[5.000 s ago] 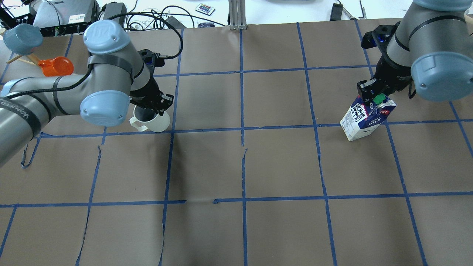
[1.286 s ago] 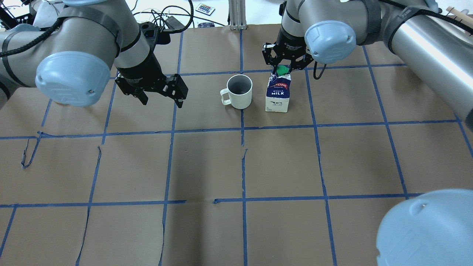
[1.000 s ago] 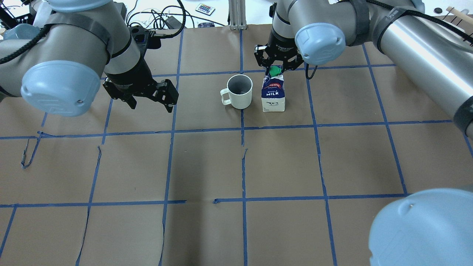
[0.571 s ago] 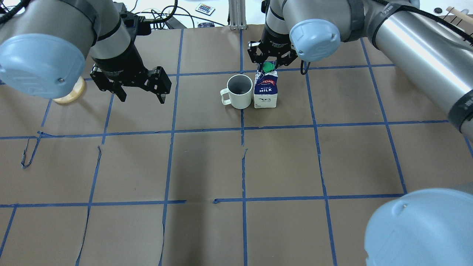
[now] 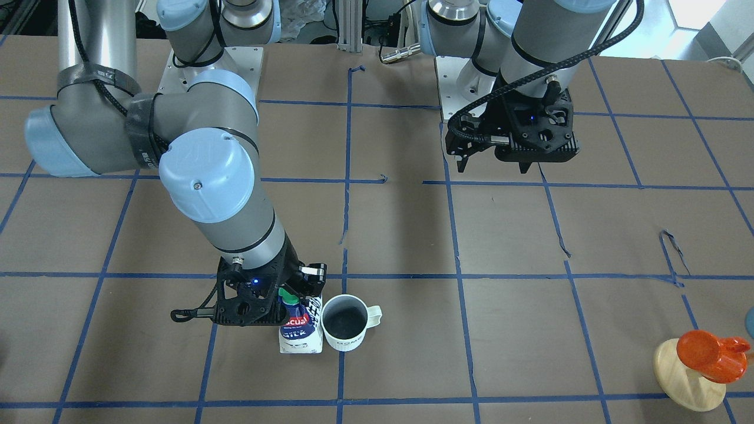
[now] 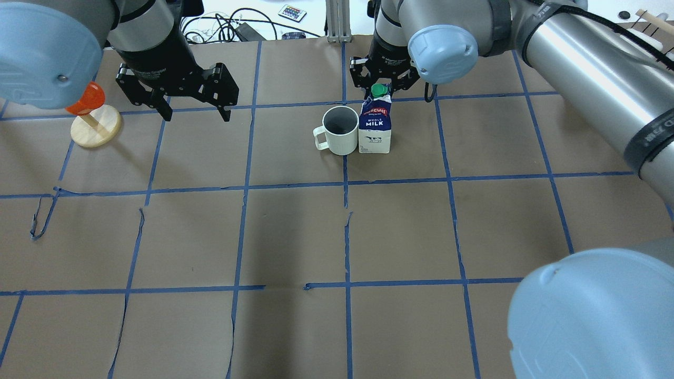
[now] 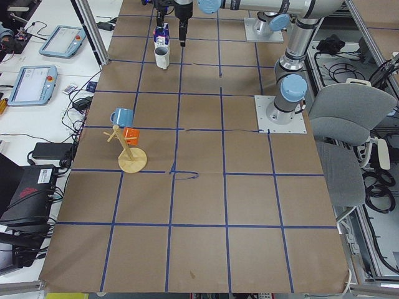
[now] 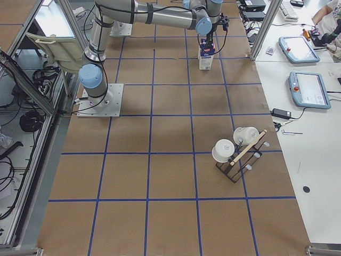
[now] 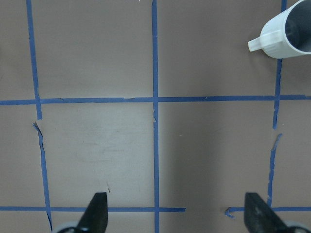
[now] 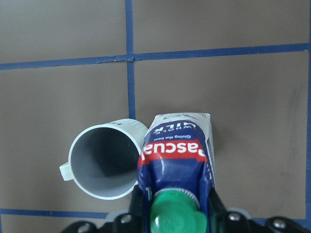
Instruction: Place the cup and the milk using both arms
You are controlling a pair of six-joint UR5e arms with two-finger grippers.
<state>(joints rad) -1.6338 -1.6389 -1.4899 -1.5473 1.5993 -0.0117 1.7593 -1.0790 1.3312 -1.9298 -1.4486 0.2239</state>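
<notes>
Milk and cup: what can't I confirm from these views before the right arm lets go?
- Whether milk touches cup: overhead and right wrist views show them edge to edge; the carton's top overlaps the seam.
- Cup lettering: too small in the front-facing view.
- Left wrist view: cup cut off by the top right corner.
- Side views: both too small to judge.

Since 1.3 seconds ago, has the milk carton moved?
Yes. The milk has slid left in the overhead view, toward the central blue tape line, closing the gap to the cup.
</notes>
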